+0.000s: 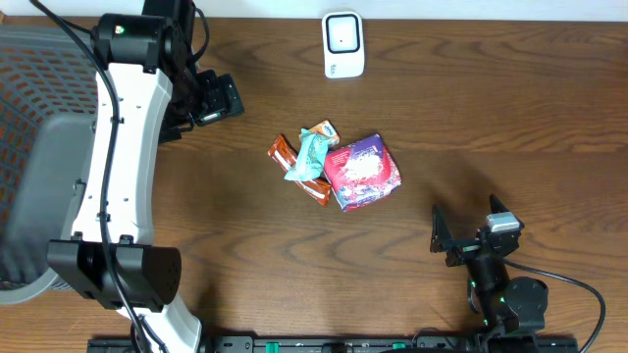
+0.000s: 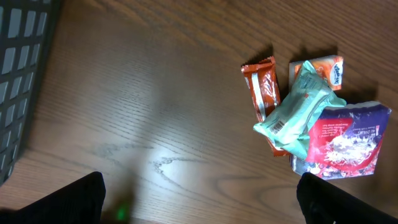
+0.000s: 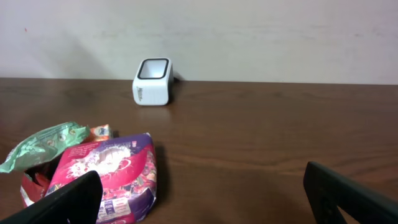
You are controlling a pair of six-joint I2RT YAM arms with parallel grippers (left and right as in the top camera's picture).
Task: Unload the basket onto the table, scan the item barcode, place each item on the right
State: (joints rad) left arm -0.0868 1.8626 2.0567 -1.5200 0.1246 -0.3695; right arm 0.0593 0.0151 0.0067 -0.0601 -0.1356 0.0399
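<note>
SCAN NOT YET BEGUN: the left gripper (image 1: 212,99) hangs with its jaws spread wide and empty over the table (image 1: 510,108), towards the far left corner and beside the grey mesh basket (image 1: 25,88) at the left edge. The right gripper (image 1: 469,231) sits low near the near right corner, equally wide and holding nothing. The items lie in one heap at the middle of the table. A mint-green packet (image 1: 312,154) rests on top of an orange-brown bar (image 1: 282,151) and against a red-and-purple pouch (image 1: 361,173), with a small orange pack (image 1: 324,129) touching it on the far side. The left wrist view shows a barcode (image 2: 280,125) printed on the green packet's upward face. The white scanner (image 1: 342,44) stands alone at the far edge, well apart from the heap, its dark window tilted upward. All of the work appears to remain: choosing one item, lifting it clear, carrying it to the scanner and turning its code to the window. The stretch of table between heap and scanner is bare wood. The likelier hindrance is the heap itself, since the packets overlap and touch, so a grasp on one may drag its neighbours
</note>
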